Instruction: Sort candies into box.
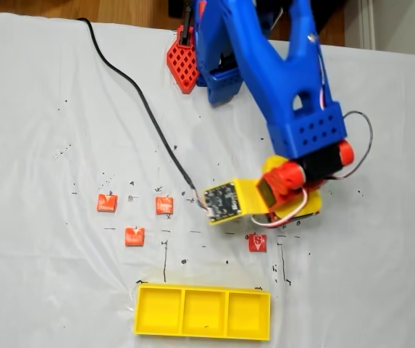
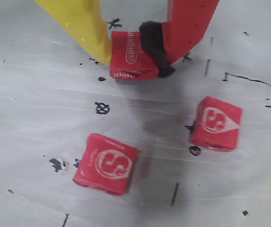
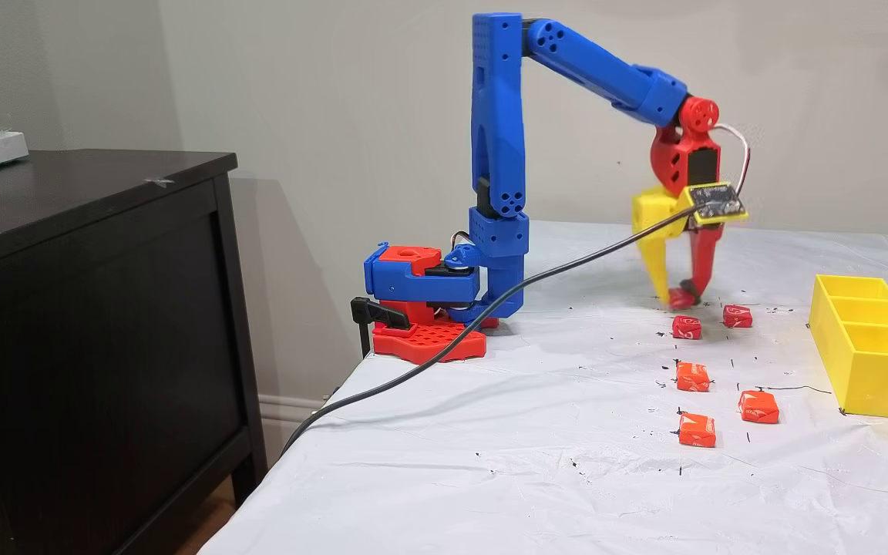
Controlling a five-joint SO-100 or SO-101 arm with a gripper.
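Note:
In the wrist view my gripper (image 2: 134, 64) is shut on a red-orange candy (image 2: 126, 56), held between the yellow finger and the red padded finger. In a fixed view the gripper (image 3: 680, 296) holds it down at the cloth; I cannot tell whether it is lifted. Two more candies (image 2: 106, 163) (image 2: 215, 124) lie just in front of it. Further candies (image 3: 693, 377) (image 3: 758, 406) (image 3: 697, 430) lie apart on the cloth. The yellow box (image 1: 184, 312) (image 3: 876, 378) with three compartments holds nothing I can see.
A black cable (image 1: 142, 109) runs across the white cloth to the wrist camera board (image 1: 221, 201). The arm's red base (image 3: 428, 339) stands at the table's edge, beside a dark cabinet (image 3: 89, 308). Pen marks dot the cloth.

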